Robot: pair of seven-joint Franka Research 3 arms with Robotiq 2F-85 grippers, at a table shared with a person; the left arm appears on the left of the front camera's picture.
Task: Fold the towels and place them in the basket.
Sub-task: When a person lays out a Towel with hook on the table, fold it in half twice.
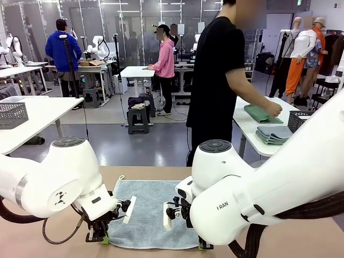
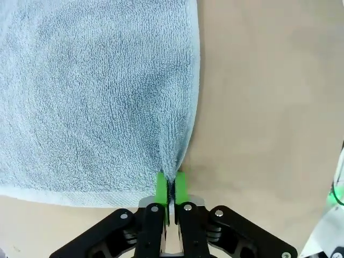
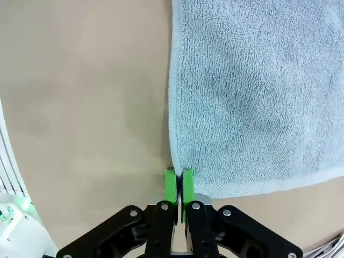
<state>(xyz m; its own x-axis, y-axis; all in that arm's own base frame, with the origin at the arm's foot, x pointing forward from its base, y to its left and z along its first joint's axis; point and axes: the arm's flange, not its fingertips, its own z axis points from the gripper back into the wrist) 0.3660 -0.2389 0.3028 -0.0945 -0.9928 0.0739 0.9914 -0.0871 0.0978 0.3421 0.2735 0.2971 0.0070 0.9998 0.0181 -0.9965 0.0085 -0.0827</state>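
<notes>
Left pincer (image 2: 171,185), bottom centre, is pinching the edge of the pale blue terry towel (image 2: 91,91). Right pincer (image 3: 179,183) same deal, clamped on its edge too.

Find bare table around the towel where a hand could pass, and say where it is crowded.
Bare table lies outside the towel edge by the left gripper, and outside the opposite edge by the right gripper. A bare strip borders its far edge. Crowded: both pinched near corners.

Left arm (image 1: 51,180) and right arm (image 1: 269,183) bent low side by side, wrists pointing down, left gripper (image 2: 170,181) clamped on towel (image 2: 91,91) edge, right gripper (image 3: 179,178) pads together, seemingly nipping its hem
</notes>
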